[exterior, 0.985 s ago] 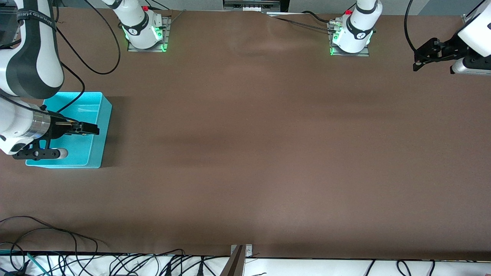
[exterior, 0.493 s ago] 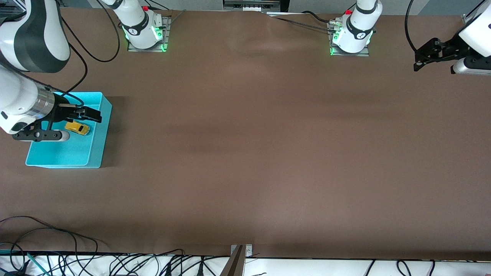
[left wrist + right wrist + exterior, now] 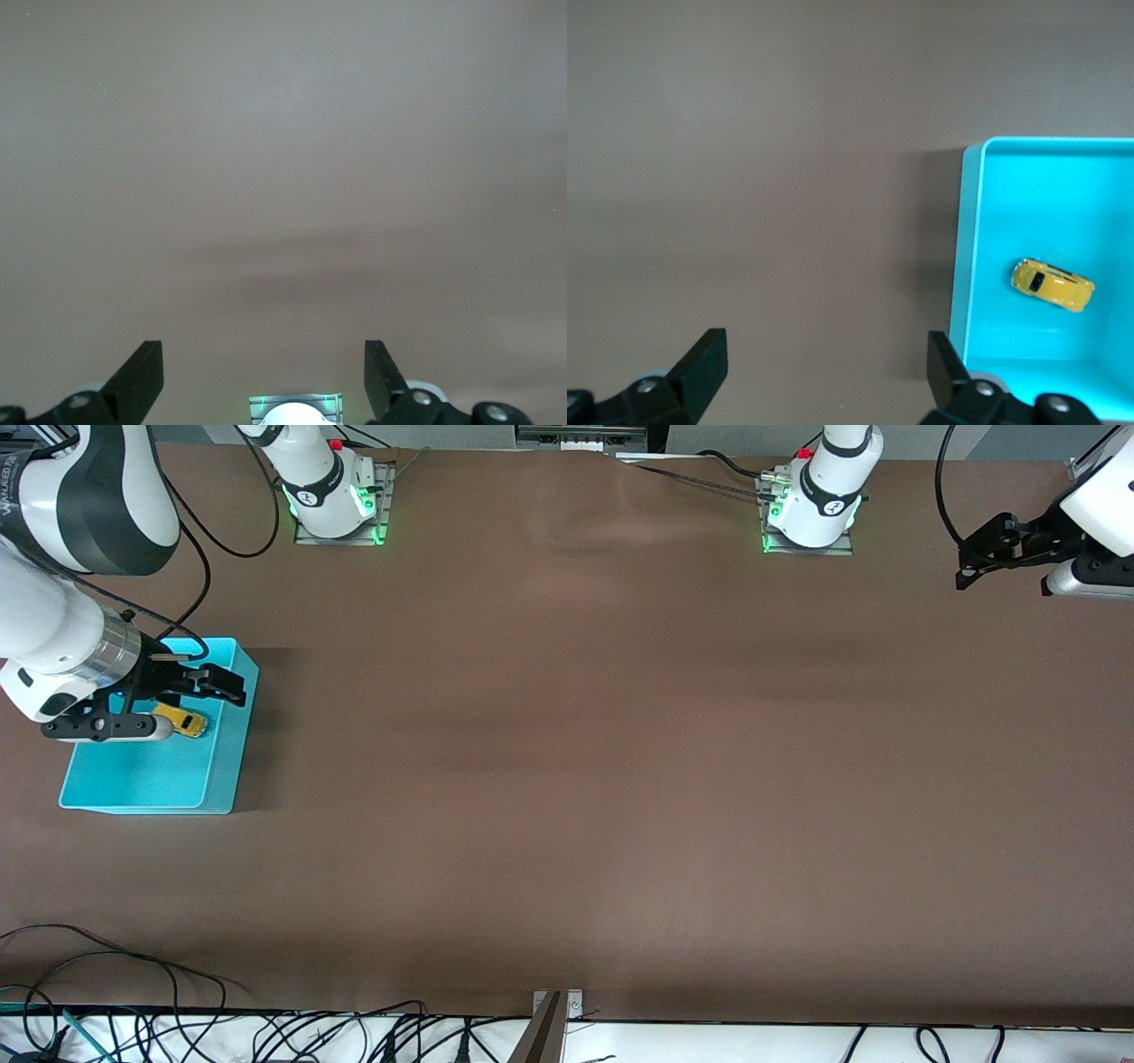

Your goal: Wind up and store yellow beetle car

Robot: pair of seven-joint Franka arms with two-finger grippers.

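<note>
The yellow beetle car (image 3: pixel 182 722) lies on the floor of the turquoise bin (image 3: pixel 142 784), near the wall that faces the table's middle. It also shows in the right wrist view (image 3: pixel 1052 285), inside the bin (image 3: pixel 970 266). My right gripper (image 3: pixel 232 688) is open and empty, up in the air over the bin's rim; in its own view (image 3: pixel 824 367) the fingers span bare table beside the bin. My left gripper (image 3: pixel 966 571) waits open and empty in the air at the left arm's end of the table, and shows in its own view (image 3: pixel 263 376).
The brown table (image 3: pixel 576 779) fills the view. The arm bases (image 3: pixel 332 500) (image 3: pixel 811 509) stand along the edge by the robots. Loose cables (image 3: pixel 133 992) lie along the edge nearest the front camera. The left wrist view shows the left arm's base (image 3: pixel 295 409).
My right gripper has moved off the bin's middle toward the robots' edge and the bin's rim, uncovering the yellow car, which lies still in the bin. The left arm has hardly moved.
</note>
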